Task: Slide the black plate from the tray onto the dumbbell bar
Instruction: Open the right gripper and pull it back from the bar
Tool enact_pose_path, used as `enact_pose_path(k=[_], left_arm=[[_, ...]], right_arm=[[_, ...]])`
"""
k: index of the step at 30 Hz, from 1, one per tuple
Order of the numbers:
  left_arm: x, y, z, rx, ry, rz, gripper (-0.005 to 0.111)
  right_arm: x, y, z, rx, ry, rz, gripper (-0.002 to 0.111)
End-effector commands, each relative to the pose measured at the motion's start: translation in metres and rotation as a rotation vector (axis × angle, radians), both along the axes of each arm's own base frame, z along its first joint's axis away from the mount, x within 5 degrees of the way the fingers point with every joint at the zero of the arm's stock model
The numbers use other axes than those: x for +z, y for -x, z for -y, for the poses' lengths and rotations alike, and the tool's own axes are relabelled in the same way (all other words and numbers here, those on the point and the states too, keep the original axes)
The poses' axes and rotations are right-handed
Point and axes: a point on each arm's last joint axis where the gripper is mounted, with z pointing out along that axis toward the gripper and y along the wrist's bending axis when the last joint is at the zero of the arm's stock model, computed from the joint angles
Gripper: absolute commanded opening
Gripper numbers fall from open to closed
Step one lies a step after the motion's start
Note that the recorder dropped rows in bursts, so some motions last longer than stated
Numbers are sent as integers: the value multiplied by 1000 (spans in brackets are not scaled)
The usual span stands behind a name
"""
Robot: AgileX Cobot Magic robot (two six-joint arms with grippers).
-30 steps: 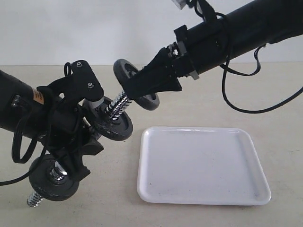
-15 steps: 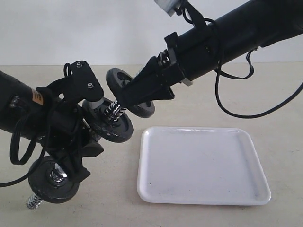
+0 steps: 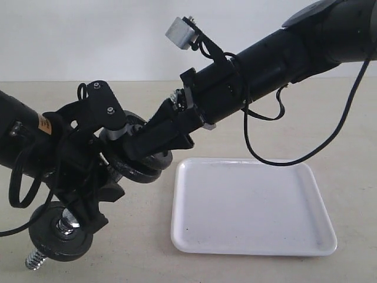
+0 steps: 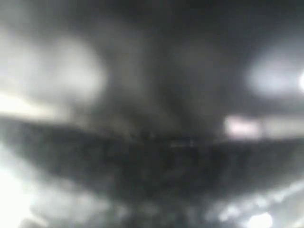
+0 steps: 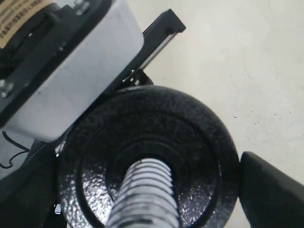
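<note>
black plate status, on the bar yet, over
Left gripper clamped on dumbbell bar. Right gripper, jaws wide, on black plate rim. Plate threaded over bar end. Nothing in the way.

The plate (image 5: 190,128) is black and bumpy. The bar (image 5: 145,190) is shiny silver with ridges. The tray (image 3: 253,203) is plain white. The surface (image 3: 353,147) is light tan. The left arm (image 3: 15,121) and right arm (image 3: 283,53) are black. The wall (image 3: 88,35) is white.
</note>
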Motion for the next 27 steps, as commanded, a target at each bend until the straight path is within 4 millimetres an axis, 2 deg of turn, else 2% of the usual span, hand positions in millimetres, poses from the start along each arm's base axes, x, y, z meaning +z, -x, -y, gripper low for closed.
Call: enact_pose_path(k=[1,2,3,5,6,7,10,12,13,16,17,21,27], left_arm=[[58,-32,9,134,299,504,4],[58,-32,9,134,299,504,4],[58,-32,9,134,299,504,4],[58,-32,9,133,298,501,4],[58,-32,9,133,298,501,4],[58,-32,9,133,298,501,4],[57,-31,9,132,295,496,4],[57,-31,9,131,294,493,4],[57,-31,9,130,292,495,4],[57,-31,9,130,292,495,4],[57,-31,9,130,291,493,4],[54,-33,10,129,286,486,4],[44,-37,13,129,266,459,4]], right_arm=[[13,3,-2,3,-72,-11,0],[13,3,-2,4,-72,-12,0],[13,3,-2,10,-74,-10,6],[12,3,-2,8,-68,-6,46],[11,0,-2,-26,-56,9,80],[10,-2,-2,-46,-43,5,90],[9,-3,0,-60,-16,-10,90],[10,-8,12,-97,7,-23,90],[18,-12,24,-124,-2,-8,90],[32,-14,42,-153,-19,21,90],[41,-15,55,-184,-6,45,90],[55,-14,80,-255,44,58,90],[64,-7,90,-266,97,87,90]])
